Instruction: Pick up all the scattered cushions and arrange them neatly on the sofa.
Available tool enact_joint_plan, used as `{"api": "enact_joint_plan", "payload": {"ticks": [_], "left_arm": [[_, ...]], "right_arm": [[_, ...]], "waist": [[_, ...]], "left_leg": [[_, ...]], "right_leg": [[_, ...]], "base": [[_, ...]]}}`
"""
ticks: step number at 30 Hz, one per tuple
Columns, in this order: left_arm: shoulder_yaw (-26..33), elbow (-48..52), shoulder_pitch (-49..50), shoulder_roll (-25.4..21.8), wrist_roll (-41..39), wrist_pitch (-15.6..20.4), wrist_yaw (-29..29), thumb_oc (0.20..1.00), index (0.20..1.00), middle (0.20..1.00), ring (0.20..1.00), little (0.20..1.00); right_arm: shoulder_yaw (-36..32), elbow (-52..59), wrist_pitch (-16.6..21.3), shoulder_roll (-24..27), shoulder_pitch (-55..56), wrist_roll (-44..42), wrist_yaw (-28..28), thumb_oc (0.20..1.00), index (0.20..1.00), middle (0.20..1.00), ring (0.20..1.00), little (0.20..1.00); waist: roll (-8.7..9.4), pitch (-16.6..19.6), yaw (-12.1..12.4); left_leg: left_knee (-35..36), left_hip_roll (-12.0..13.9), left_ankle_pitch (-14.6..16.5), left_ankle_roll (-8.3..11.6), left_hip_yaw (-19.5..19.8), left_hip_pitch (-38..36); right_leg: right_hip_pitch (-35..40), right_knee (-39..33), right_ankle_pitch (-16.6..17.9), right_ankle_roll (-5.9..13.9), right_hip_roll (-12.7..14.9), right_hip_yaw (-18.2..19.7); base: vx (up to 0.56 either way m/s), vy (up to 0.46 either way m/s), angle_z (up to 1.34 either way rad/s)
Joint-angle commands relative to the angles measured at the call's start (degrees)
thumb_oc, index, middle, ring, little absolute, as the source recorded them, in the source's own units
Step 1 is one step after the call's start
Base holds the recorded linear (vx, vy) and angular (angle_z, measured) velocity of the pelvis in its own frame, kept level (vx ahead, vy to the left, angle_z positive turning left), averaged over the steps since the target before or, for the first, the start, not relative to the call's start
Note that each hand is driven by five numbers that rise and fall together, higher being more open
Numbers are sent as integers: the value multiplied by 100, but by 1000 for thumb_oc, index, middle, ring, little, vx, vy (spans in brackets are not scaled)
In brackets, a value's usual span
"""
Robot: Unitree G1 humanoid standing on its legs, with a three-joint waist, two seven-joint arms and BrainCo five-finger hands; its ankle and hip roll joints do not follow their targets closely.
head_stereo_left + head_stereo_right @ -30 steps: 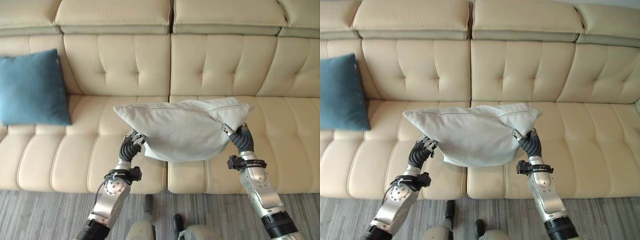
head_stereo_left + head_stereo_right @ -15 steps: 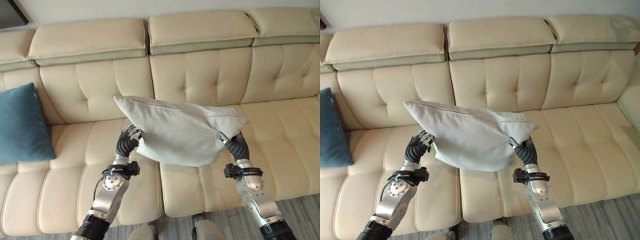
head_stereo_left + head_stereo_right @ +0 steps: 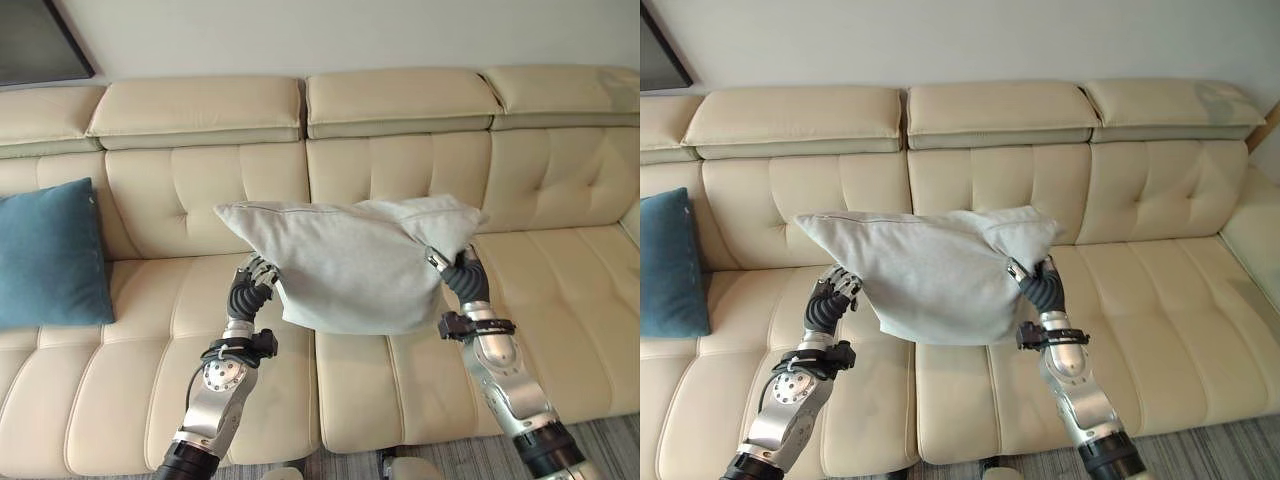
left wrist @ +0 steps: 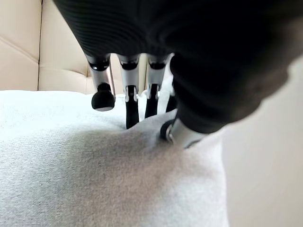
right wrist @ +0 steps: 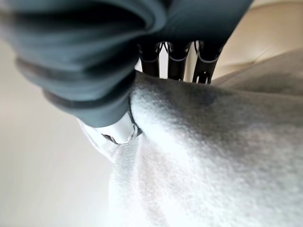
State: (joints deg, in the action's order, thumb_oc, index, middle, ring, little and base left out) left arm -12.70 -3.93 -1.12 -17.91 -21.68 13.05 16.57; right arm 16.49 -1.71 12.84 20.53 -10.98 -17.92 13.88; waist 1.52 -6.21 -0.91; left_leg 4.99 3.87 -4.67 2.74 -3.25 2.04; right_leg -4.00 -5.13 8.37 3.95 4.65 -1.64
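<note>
Grey cushion (image 3: 350,265) carried above the sofa (image 3: 400,130) seat, placement step.
Blue cushion (image 3: 50,255) rests at left; left hand (image 3: 250,290) and right hand (image 3: 462,275) fingers grasp the grey cushion's ends. Next, probably: set it against the backrest.

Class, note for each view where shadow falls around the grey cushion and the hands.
Left eye view: the grey cushion throws a soft shadow on the sofa seat below it. Left wrist view: cloth darkens under the left hand. Right wrist view: cloth is darkest beside the right hand.
</note>
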Motion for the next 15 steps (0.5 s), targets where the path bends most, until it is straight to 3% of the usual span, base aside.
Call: {"api": "enact_joint_plan", "payload": {"ticks": [1,15], "left_arm": [[-378,451,-884,-17,-48,535,-125,200,200,200,200,200],[-261,-277,-776,-2,-191,435,-51,200,200,200,200,200]], "right_arm": [[289,570,436,-371,-743,185,-214,200,200,200,200,200],[517,-3,282,-628,-653,-32,-207,200,200,200,200,200]], "waist": [[167,165,76],[189,-81,223]], "left_leg": [[1,-190,796,-146,-71,-180],[1,-236,747,-159,36,313]], "right_leg": [[564,13,-992,296,291,-125],[150,44,-970,314,356,-163]], "base": [[47,22,19],[24,28,10]]}}
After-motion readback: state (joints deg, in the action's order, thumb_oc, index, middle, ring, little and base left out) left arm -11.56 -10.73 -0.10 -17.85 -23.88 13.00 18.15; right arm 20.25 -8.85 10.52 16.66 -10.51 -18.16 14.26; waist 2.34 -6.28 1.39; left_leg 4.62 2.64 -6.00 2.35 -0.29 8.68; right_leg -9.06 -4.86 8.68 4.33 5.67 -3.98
